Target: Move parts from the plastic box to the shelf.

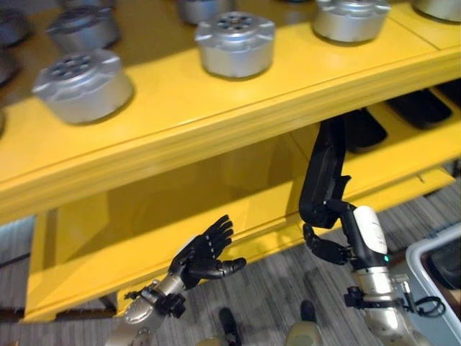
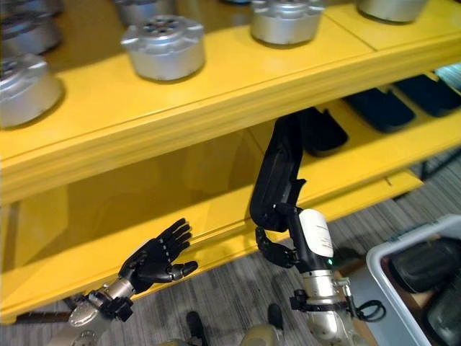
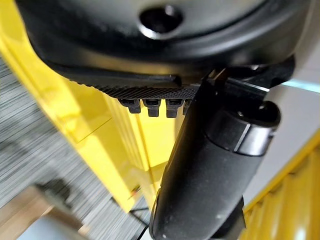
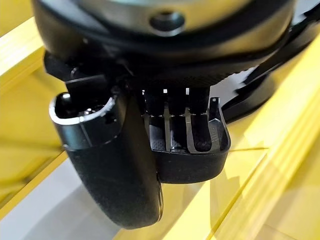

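My right hand (image 1: 330,249) is shut on the lower end of a long black part (image 1: 324,169), holding it upright in front of the yellow shelf's lower level (image 1: 144,216). The part's top reaches under the upper board. In the right wrist view the black part (image 4: 192,150) sits against the fingers, beside the thumb (image 4: 112,170). Over to the left, my left hand (image 1: 203,254) is open with its fingers spread, palm up, just below the lower level's front edge and holding nothing. The plastic box (image 2: 392,285) stands at the lower right with dark parts (image 2: 425,263) inside.
Several round silver metal parts (image 1: 235,43) stand on the shelf's upper board (image 1: 180,115). Black parts (image 1: 419,108) lie on the lower level to the right of the held one. Grey carpet floor (image 1: 266,295) lies below the shelf.
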Controlling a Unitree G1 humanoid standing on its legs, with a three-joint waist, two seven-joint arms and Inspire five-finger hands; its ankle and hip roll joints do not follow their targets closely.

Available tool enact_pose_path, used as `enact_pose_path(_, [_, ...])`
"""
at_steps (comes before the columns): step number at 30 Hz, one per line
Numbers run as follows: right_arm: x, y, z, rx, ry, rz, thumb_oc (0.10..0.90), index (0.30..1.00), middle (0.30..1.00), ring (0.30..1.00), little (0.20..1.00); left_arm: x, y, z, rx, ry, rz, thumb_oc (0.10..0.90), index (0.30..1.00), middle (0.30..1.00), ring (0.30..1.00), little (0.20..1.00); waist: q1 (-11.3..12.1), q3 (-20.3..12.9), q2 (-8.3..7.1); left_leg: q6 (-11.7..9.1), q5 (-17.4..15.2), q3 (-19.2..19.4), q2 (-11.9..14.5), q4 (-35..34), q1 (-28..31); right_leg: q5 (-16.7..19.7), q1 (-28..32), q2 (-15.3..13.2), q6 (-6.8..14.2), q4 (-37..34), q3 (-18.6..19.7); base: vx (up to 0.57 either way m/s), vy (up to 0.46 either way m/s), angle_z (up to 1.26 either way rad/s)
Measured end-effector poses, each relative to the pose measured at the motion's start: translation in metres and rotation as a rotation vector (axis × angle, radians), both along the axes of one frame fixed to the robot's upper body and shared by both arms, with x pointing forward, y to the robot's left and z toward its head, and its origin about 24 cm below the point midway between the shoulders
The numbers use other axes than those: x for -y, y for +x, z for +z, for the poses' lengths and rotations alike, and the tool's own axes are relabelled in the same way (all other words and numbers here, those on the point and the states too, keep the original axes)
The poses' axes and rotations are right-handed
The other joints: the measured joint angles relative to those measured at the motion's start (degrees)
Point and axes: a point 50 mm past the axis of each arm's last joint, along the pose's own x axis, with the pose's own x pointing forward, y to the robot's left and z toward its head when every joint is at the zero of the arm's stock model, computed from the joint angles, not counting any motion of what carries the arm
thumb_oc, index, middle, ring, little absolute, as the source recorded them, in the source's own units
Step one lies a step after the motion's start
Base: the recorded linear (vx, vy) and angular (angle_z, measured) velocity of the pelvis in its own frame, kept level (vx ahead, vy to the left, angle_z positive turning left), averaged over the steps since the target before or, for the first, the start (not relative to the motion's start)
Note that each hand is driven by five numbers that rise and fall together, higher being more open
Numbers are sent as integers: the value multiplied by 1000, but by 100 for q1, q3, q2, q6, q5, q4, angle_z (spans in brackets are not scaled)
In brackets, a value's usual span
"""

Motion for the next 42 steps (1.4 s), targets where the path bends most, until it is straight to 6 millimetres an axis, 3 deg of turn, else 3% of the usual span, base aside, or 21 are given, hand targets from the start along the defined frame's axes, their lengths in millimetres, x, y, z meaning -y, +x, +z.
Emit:
enact_pose_path(3, [4,-4,-1,1,-2,-17,400,300,300,300,300,2,5,3,11,-1,5,900,1000,1000,1000,1000,-189,-41,-34,-4,-114,0,95,-6,132,-335,38,189,32,111,185,-55,24,-8])
enact_pose_path(4, [7,-5,0,13,-9,-28,400,300,300,300,300,9,21,14,68,-15,-2,900,1000,1000,1000,1000,-383,-74,-46,-72,-36,-143,77,19,27,-389,170,370,-162,-155,441,35,30,36])
enact_pose_path(8, [9,-2,-1,6,-39,-21,400,300,300,300,300,21,30,20,102,-51,-17,900,1000,1000,1000,1000,-375,-116,27,-77,-38,-195,129,18,158,-345,454,464,-193,-351,367,68,13,16])
enact_pose_path(14, [7,14,13,20,-233,108,400,300,300,300,300,26,19,9,52,-68,-19,900,1000,1000,1000,1000,-286,-247,165,-144,-44,-274,181,-5,254,-291,715,539,-254,-615,308,59,-34,6])
enact_pose_path(17, [5,17,13,-13,-321,174,400,300,300,300,300,27,13,4,28,-77,-14,900,1000,1000,1000,1000,-141,-338,161,-177,-20,-291,208,-5,246,-254,729,568,-270,-657,301,54,-71,4])
enact_pose_path(22, [-8,16,6,-99,-531,405,400,300,300,300,300,23,6,-3,-24,-72,-11,900,1000,1000,1000,1000,238,-640,-142,-208,16,-583,283,-6,191,-247,942,652,-311,-796,3,48,-67,26])
enact_pose_path(27, [-22,26,5,-84,-644,505,400,300,300,300,300,18,-1,-7,-54,-70,-3,900,1000,1000,1000,1000,657,-782,-361,-198,73,-869,275,-6,96,-284,1019,660,-331,-796,-249,41,-29,29])
enact_pose_path(32, [-20,26,-3,-112,-713,522,400,300,300,300,300,10,-1,-9,-67,-51,-4,900,1000,1000,1000,1000,696,-813,-412,-122,200,-1331,147,2,-136,-447,1065,625,-319,-673,-243,17,-49,59])
enact_pose_path(35, [-9,28,-17,-215,-742,493,400,300,300,300,300,8,-2,-12,-78,-50,-20,900,1000,1000,1000,1000,721,-808,-404,-65,269,-1860,75,-4,-182,-798,1058,600,-309,-209,249,-6,-174,80])
enact_pose_path(36, [-5,29,-22,-253,-746,467,400,300,300,300,300,9,0,-14,-83,-54,-25,900,1000,1000,1000,1000,614,-788,-351,-71,328,-2184,117,6,-193,-1012,1011,663,-446,-27,465,-23,-156,108])
enact_pose_path(37, [-3,29,-26,-281,-749,455,400,300,300,300,300,9,1,-14,-82,-53,-30,900,1000,1000,1000,1000,566,-781,-335,-87,365,-2319,133,15,-257,-1155,1010,758,-509,-70,722,-44,-223,120])
enact_pose_path(38, [1,31,-35,-342,-761,445,400,300,300,300,300,5,5,-11,-70,-39,-32,900,1000,1000,1000,1000,683,-785,-415,-97,422,-2413,171,-7,-375,-1057,1014,913,-456,-354,968,-40,-209,80])
enact_pose_path(42, [13,34,-48,-438,-790,411,400,300,300,300,300,1,2,-13,-82,-36,-16,900,1000,1000,1000,1000,891,-766,-256,-116,412,-2177,469,-3,-436,-906,1106,1130,-552,-630,801,-32,-144,19])
